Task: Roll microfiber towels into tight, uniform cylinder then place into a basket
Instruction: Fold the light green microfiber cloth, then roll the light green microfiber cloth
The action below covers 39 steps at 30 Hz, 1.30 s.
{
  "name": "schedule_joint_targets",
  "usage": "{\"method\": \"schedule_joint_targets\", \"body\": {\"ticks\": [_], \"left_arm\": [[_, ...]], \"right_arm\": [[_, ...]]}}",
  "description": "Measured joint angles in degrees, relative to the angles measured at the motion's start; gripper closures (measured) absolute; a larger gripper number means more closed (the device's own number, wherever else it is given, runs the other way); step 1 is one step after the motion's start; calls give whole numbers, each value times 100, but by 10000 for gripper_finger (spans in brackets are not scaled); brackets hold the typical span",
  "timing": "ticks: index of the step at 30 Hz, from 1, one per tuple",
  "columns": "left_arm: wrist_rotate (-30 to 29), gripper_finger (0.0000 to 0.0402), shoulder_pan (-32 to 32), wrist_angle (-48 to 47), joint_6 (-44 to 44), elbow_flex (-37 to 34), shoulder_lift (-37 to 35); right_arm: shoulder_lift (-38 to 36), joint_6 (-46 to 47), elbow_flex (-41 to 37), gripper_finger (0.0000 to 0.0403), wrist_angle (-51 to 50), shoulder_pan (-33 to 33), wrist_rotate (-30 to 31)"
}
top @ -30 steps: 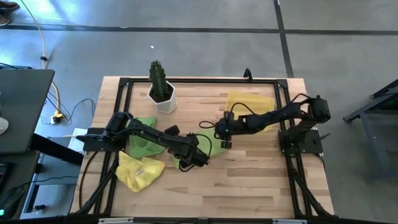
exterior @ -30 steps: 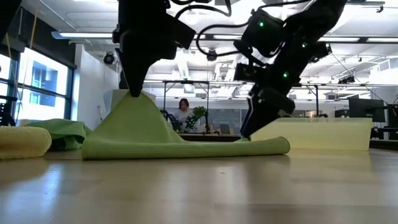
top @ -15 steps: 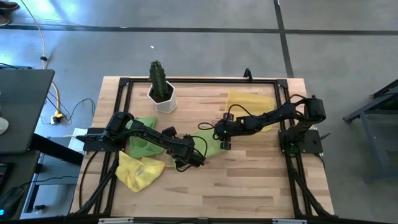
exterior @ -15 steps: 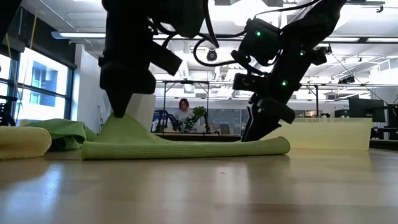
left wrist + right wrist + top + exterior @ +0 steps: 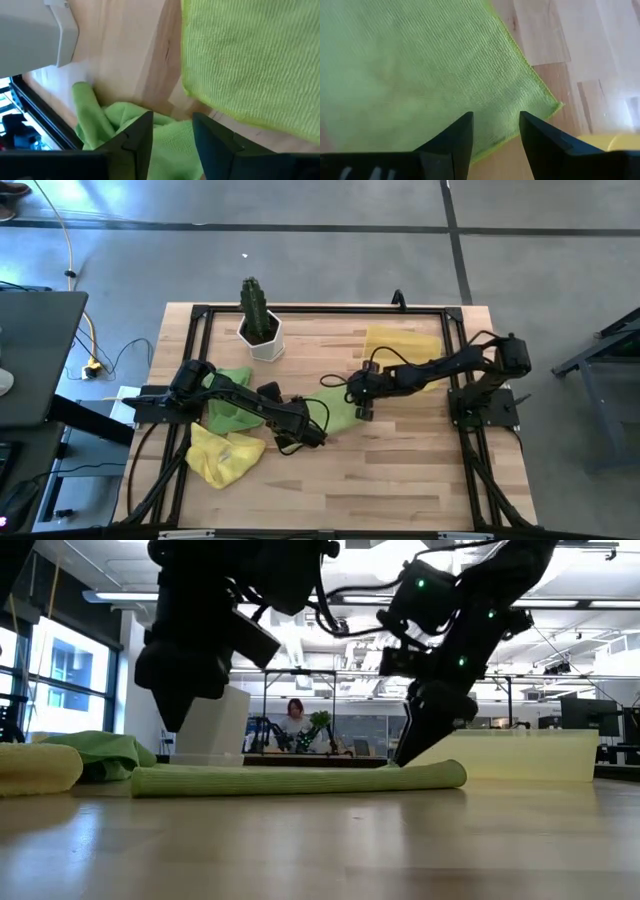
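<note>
A yellow towel point(image 5: 222, 455) is seen heaped just left of the flat lime-green towel point(image 5: 335, 412), with a second lime-green towel point(image 5: 228, 406) bunched beside it. The left gripper point(image 5: 305, 437) is positioned over the flat towel's left end; its fingers point(image 5: 141, 136) are parted and nothing is held between them. A second earlier that end was pinched shut and lifted into a peak; now it has been let go, and in the low view the cloth point(image 5: 300, 778) lies as one low roll along the wooden table point(image 5: 400, 470). The right gripper point(image 5: 362, 402) is kept at the flat towel's right end, its fingers point(image 5: 540, 140) spread apart over the fabric with nothing gripped, much as it stood before. The translucent yellow basket point(image 5: 402, 350) is set to the right of the flat towel, beyond the right arm. A white pot with a cactus point(image 5: 259, 320) stands behind the flat towel.
</note>
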Motion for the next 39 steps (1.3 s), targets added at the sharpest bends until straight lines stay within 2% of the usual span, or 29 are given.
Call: {"method": "schedule_joint_targets", "body": {"ticks": [4, 7, 12, 16, 26, 31, 34, 37, 39], "left_arm": [[192, 276, -7, 176, 384, 0, 0], [334, 284, -41, 691, 887, 0, 0], [507, 294, -87, 1700, 1499, 0, 0], [575, 299, -100, 2153, 1469, -23, 0], [1394, 303, -259, 3244, 1033, -689, -32], [1912, 306, -322, 4223, 1026, -716, -29], [2334, 307, -323, 5143, 1121, -731, 8], [2381, 307, -295, 5728, 1508, -729, 15], [2296, 307, -242, 5697, 1699, -725, 13]], "right_arm": [[-126, 533, 2, 250, -58, 259, -552], [-84, 760, 2, 250, -60, 573, -595], [-23, 914, 2, 250, -132, 1017, 61], [-23, 916, 2, 250, -323, 1137, 558], [-16, 883, 2, 250, -553, 1126, 666], [-16, 382, 2, 250, -501, 1057, 769], [-16, -154, 2, 250, -393, 920, 1299], [-19, -554, 2, 250, -249, 775, 1756], [-71, -485, 2, 250, -271, 707, 1735]]}}
